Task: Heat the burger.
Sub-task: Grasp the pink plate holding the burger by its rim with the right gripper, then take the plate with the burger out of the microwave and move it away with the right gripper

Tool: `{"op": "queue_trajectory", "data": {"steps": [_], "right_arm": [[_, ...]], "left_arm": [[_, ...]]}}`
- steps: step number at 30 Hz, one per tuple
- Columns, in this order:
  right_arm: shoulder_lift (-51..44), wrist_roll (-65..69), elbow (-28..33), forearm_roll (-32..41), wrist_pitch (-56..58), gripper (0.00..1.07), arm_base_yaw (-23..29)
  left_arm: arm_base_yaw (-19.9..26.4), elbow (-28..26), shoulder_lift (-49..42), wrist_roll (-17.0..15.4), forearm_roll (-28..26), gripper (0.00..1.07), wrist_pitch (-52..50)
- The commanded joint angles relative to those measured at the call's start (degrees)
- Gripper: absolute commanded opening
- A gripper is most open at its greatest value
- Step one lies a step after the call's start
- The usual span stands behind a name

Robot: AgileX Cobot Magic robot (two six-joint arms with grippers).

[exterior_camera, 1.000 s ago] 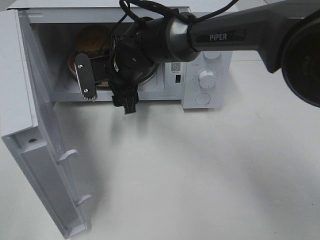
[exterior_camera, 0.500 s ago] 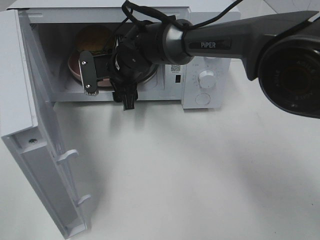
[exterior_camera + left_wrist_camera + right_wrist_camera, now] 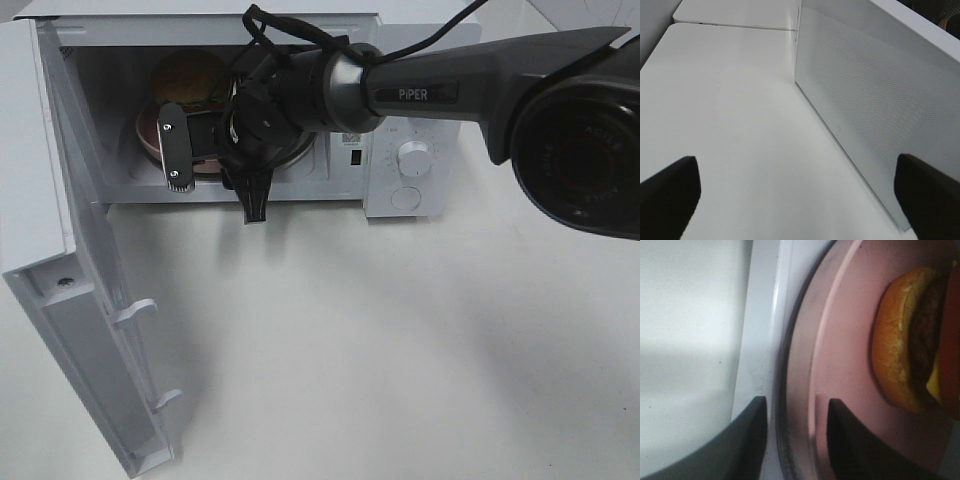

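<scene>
Inside microwave (image 3: 400, 120): burger (image 3: 912, 340) on pink plate (image 3: 840, 365); right gripper (image 3: 796, 440) fingers straddle plate rim, grip unclear; left gripper (image 3: 795, 200) fingers wide apart.

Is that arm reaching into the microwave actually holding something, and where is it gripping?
The right gripper has its jaws on either side of the pink plate's rim, the burger sitting on it. Whether they press on it cannot be told. The left gripper holds nothing.

We are counting one burger (image 3: 186, 78), one pink plate (image 3: 840, 370), one microwave (image 3: 420, 130) with one open door (image 3: 90, 330), two knobs, and two grippers.
</scene>
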Motion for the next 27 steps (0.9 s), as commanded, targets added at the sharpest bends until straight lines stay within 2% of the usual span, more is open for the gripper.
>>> {"op": "queue_trajectory", "data": {"steps": [1, 2, 3, 5, 8, 9, 27], "right_arm": [[0.4, 0.46, -0.46, 0.34, -0.52, 0.24, -0.11], [0.46, 0.46, -0.46, 0.69, -0.74, 0.2, -0.11], [0.46, 0.46, -0.46, 0.69, -0.74, 0.2, -0.11], [0.86, 0.46, -0.46, 2.69, -1.72, 0.07, -0.11], [0.86, 0.4, -0.46, 2.69, -1.89, 0.04, -0.06], [0.86, 0.11, -0.46, 2.69, -2.06, 0.0, -0.06], [0.11, -7.68, -0.46, 4.64, 2.64, 0.0, 0.63]], "left_arm": [[0.23, 0.29, -1.2, -0.11, -0.23, 0.98, -0.4], [0.23, 0.29, -1.2, -0.11, -0.23, 0.98, -0.4], [0.23, 0.29, -1.2, -0.11, -0.23, 0.98, -0.4], [0.23, 0.29, -1.2, -0.11, -0.23, 0.98, -0.4], [0.23, 0.29, -1.2, -0.11, -0.23, 0.98, -0.4], [0.23, 0.29, -1.2, -0.11, -0.23, 0.98, -0.4], [0.23, 0.29, -1.2, -0.11, -0.23, 0.98, -0.4]]}}
